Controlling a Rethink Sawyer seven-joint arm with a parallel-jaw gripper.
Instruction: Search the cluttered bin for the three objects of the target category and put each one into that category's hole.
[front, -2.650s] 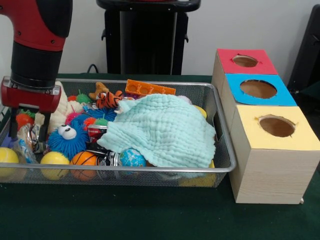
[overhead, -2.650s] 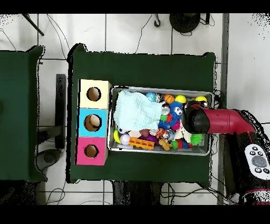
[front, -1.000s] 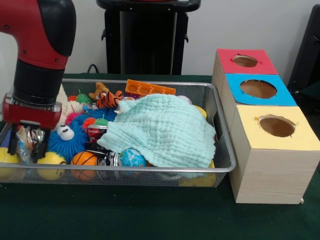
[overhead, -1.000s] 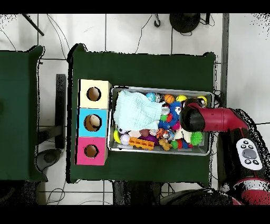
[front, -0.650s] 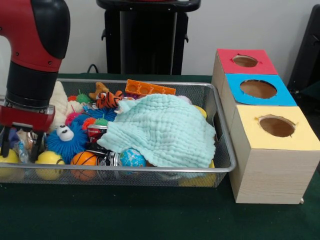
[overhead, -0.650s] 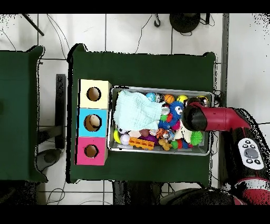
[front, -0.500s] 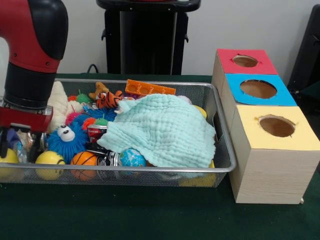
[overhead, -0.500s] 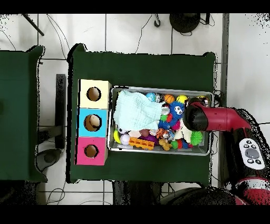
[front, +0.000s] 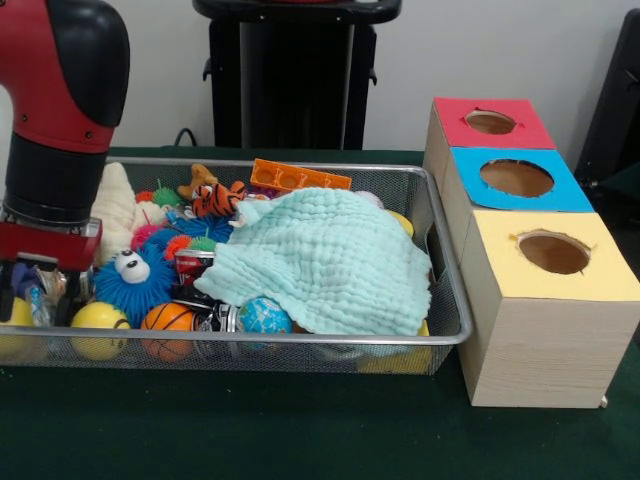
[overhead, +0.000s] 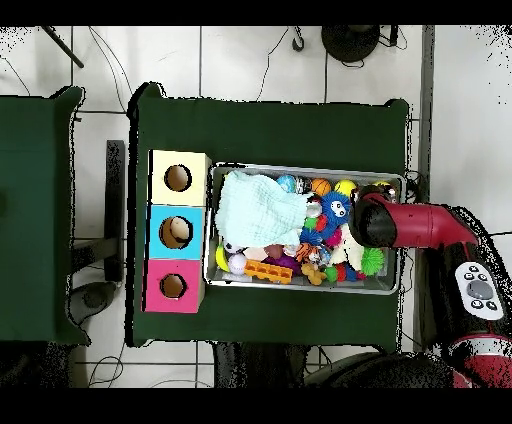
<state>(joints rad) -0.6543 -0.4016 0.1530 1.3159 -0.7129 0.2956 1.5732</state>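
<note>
The silver wire-mesh bin (front: 300, 338) is full of toys and sits left of the three boxes. The blue-framed hole (front: 516, 178) is the middle one; it also shows in the overhead view (overhead: 176, 232). My gripper (front: 37, 300) is down inside the bin's left end, open, with its fingers either side of a shiny crinkled packet (front: 42, 285). A yellow ball (front: 98, 320) and a blue spiky toy with eyes (front: 130, 280) lie just right of it. In the overhead view the arm (overhead: 400, 224) hides the gripper above the bin (overhead: 300, 167).
A pale green cloth (front: 325, 260) covers the bin's right half. An orange ball (front: 167, 320), a globe ball (front: 265, 316), a tiger toy (front: 215, 198) and an orange block (front: 298, 178) lie around it. The red-framed hole (front: 490, 122) and yellow-framed hole (front: 553, 252) flank the blue one.
In the front view the gripper has moved left towards the bin's end, uncovering more of the cream fluffy toy. Over the last half second it has hardly moved.
</note>
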